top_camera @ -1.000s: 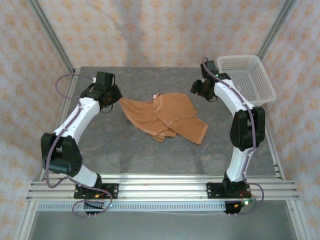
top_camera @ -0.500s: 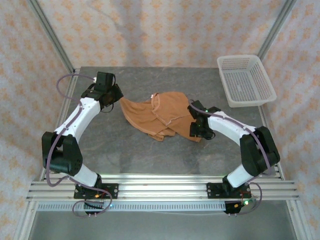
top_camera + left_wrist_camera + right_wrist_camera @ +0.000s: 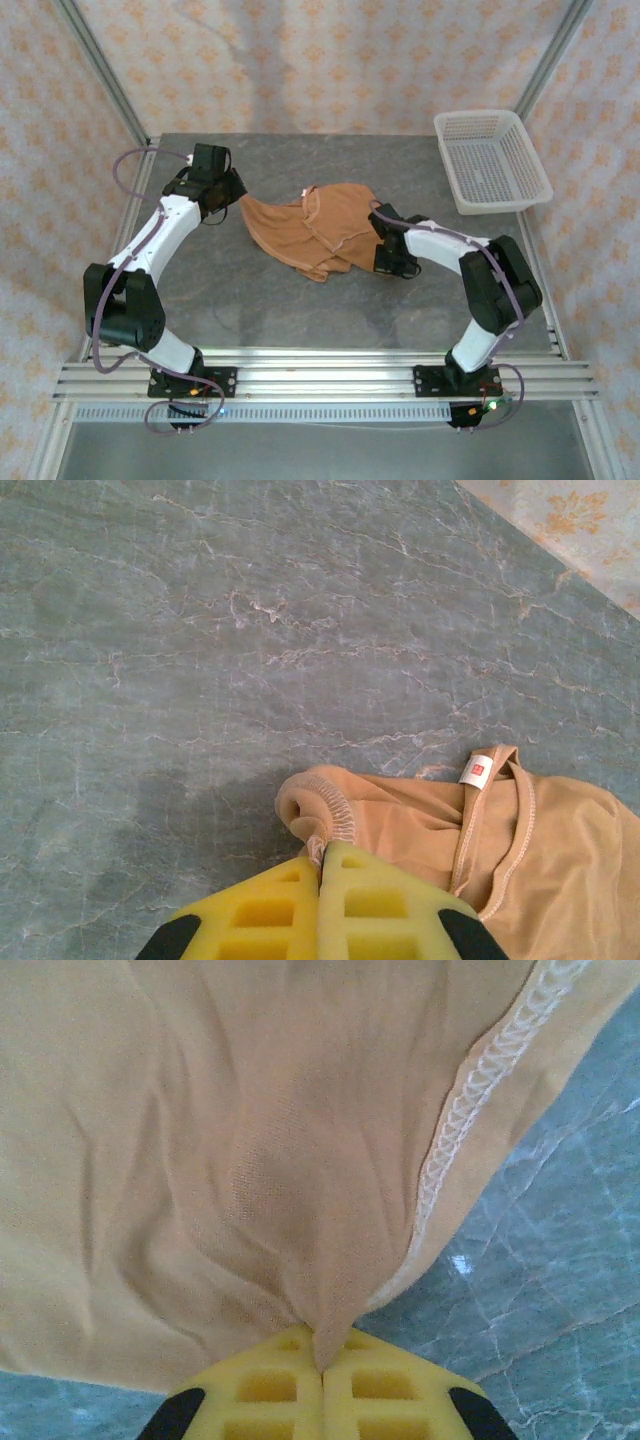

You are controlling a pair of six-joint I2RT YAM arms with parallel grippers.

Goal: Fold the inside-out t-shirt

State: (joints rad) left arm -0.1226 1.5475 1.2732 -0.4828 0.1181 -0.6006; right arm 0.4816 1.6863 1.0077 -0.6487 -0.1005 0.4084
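Two grippers are clamped on the orange-brown soft cloth t-shirt (image 3: pixel 325 230), which is seen from above lying rumpled at the middle of the grey marbled tabletop (image 3: pixel 270 300). Its left tip is pinched by the left gripper (image 3: pixel 238 201) and its lower right edge by the right gripper (image 3: pixel 383 262). A white plastic mesh basket (image 3: pixel 490 206) is set at the upper right.

At the left wrist, a rolled sleeve edge is nipped at lower centre between closed yellow jaws, with a small white label (image 3: pixel 477 770) to the right.

At the right wrist, bunched cloth is gripped at bottom centre, beside a white stitched hem (image 3: pixel 470 1090).
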